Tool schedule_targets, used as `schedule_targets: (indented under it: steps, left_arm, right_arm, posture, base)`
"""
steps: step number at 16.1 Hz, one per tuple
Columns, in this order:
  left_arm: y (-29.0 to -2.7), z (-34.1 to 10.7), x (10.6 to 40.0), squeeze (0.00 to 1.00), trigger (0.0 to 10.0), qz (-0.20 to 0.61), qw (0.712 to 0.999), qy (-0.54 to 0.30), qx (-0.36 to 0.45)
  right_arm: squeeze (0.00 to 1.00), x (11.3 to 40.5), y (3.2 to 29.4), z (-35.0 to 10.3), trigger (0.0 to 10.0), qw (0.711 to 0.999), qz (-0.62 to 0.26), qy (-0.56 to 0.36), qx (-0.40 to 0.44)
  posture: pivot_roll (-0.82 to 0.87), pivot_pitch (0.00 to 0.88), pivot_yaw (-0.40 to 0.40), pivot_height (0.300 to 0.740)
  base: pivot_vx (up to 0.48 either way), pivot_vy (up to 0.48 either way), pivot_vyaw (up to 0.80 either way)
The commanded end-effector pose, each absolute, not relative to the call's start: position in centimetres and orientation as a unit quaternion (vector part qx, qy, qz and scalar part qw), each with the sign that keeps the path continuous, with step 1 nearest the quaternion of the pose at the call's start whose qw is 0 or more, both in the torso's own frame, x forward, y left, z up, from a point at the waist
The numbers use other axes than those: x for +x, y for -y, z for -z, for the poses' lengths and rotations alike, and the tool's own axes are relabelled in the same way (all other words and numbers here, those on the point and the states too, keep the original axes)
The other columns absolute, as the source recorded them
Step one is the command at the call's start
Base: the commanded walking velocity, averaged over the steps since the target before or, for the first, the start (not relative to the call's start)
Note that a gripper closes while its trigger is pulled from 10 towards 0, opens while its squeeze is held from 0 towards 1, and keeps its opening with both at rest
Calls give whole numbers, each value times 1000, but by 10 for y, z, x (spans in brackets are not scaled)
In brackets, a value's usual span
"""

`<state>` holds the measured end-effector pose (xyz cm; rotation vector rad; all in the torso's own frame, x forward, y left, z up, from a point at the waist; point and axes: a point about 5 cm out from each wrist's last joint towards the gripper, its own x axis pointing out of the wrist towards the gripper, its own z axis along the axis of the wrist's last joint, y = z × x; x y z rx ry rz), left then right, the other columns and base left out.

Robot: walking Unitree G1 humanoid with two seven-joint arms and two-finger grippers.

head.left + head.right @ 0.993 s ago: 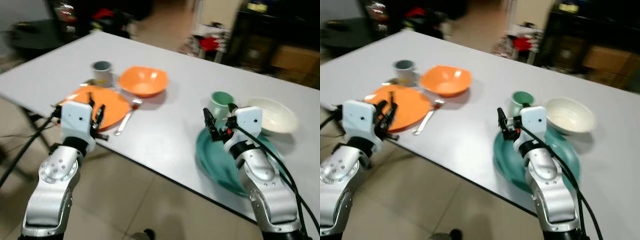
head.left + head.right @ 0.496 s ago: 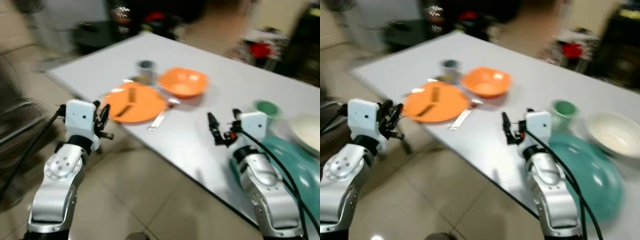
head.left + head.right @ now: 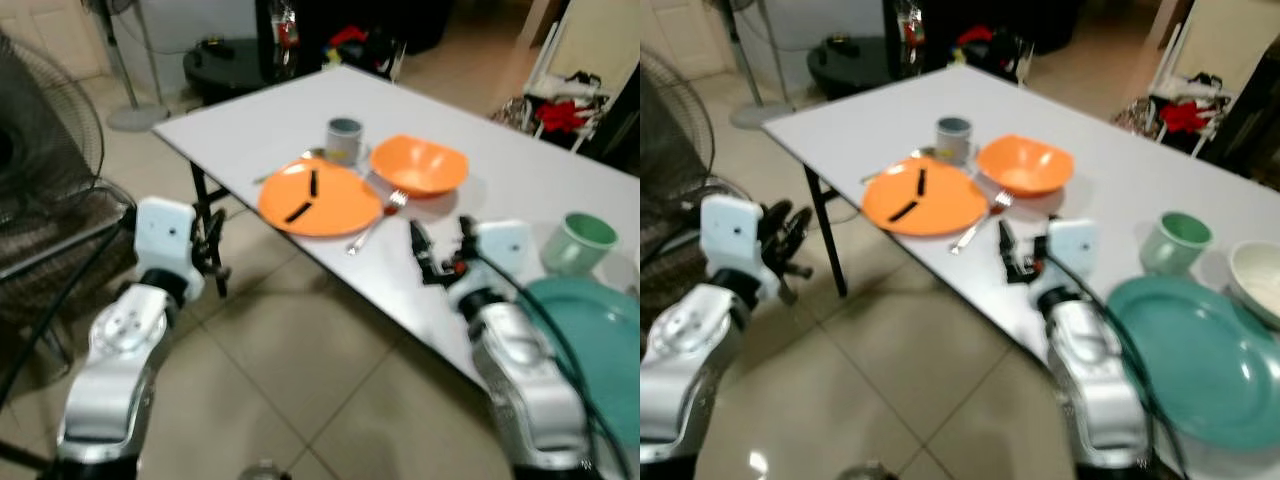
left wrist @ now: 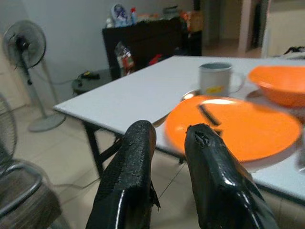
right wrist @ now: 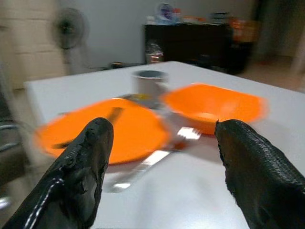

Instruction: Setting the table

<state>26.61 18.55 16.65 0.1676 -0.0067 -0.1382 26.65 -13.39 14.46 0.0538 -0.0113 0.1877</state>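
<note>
White table (image 3: pixel 270 110) runs from far left toward near right. On its left end: orange plate (image 3: pixel 320 197) with 2 dark sticks lying on it, grey mug (image 3: pixel 344 139) just beyond, orange bowl (image 3: pixel 419 166) to the right of the mug. A fork (image 3: pixel 373 220) lies at the plate's right edge. Further right: green cup (image 3: pixel 580 243), teal plate (image 3: pixel 590 345) near the table edge.

Left gripper (image 3: pixel 212 246) hangs off the table over tiled floor, fingers (image 4: pixel 128 176) narrow, holding nothing. Right gripper (image 3: pixel 440 255) hovers above the near table edge, right of the fork, fingers (image 5: pixel 86 162) spread wide, empty.
</note>
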Motion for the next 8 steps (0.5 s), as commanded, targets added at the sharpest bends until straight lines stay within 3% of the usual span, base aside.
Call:
schedule_targets:
  steps: [1, 2, 8]
  left_arm:
    - [-181, -168, 267, 0, 10000, 77, 994, 6, 81]
    - [-181, -167, 266, 0, 10000, 78, 994, 4, 80]
    - [-186, -161, 264, 0, 10000, 73, 993, -14, 89]
  right_arm:
    - [137, 266, 141, -143, 10000, 996, -83, -3, 20]
    - [0, 265, 142, -143, 10000, 996, -81, -5, 20]
    - [0, 266, 138, -141, 10000, 996, -78, -22, 39]
  posture:
    - [122, 0, -5, 740]
    - [117, 0, -5, 740]
    - [116, 0, 13, 740]
  base:
    - [0, 300, 0]
    - [0, 304, 0]
    - [0, 301, 0]
